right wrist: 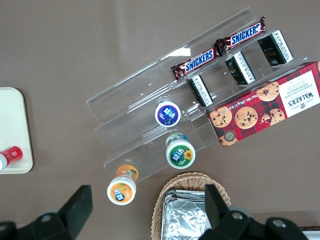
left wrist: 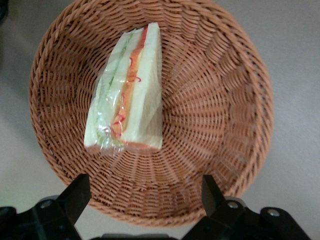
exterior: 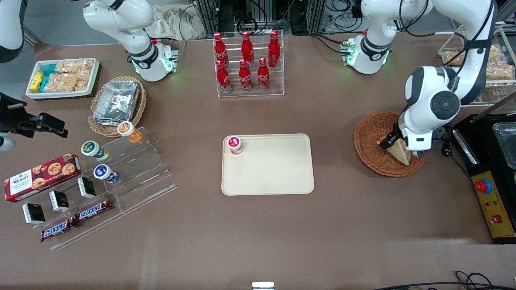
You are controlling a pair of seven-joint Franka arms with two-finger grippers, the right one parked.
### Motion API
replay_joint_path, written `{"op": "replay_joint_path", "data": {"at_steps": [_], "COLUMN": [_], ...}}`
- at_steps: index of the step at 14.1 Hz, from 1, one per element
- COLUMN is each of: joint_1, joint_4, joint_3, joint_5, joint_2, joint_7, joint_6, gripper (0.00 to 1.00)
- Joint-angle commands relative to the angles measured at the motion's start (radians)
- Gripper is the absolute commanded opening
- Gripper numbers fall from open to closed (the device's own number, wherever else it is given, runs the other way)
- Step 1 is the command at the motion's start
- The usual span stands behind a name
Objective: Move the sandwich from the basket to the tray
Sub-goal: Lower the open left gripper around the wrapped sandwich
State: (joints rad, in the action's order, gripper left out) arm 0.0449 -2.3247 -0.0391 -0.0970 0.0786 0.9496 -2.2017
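Observation:
The sandwich [left wrist: 127, 92], a pale wedge in clear wrap with orange-red and green filling, lies in the round reddish-brown wicker basket [left wrist: 215, 100]. In the front view the sandwich [exterior: 398, 152] shows under the arm, in the basket [exterior: 369, 137] toward the working arm's end of the table. My left gripper [left wrist: 145, 182] hovers over the basket's rim, open and empty, its fingers [left wrist: 80, 192] wide apart and clear of the sandwich. In the front view the gripper [exterior: 413, 145] sits just above the basket. The cream tray [exterior: 274, 173] lies at the table's middle.
A small red-lidded cup [exterior: 234, 145] stands on the tray's corner. A rack of red bottles [exterior: 248, 64] stands farther from the front camera than the tray. A black and yellow control box [exterior: 494, 201] lies beside the basket. Acrylic steps with snacks [exterior: 121, 177] lie toward the parked arm's end.

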Motion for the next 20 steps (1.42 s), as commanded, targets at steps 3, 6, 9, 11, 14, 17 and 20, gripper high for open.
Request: {"op": "replay_joint_path", "data": {"at_steps": [3, 6, 9, 11, 14, 17, 20], "joint_1": [-0.003, -0.003, -0.003, -0.003, -0.003, -0.003, -0.002], "joint_4": [-0.005, 0.001, 0.004, 0.005, 0.011, 0.018, 0.033], "joint_3": [0.034, 0.042, 0.057, 0.059, 0.071, 0.071, 0.07], "joint_5": [-0.069, -0.069, -0.069, -0.072, -0.105, -0.107, -0.109], "joint_2": [0.055, 0.101, 0.145, 0.159, 0.164, 0.153, 0.119], "joint_7": [0.107, 0.107, 0.107, 0.107, 0.129, 0.15, 0.193], "joint_6": [-0.075, -0.09, -0.118, -0.13, -0.133, -0.128, -0.084], "gripper": [1.0, 1.0, 1.0, 1.0, 0.69, 0.29, 0.21]}}
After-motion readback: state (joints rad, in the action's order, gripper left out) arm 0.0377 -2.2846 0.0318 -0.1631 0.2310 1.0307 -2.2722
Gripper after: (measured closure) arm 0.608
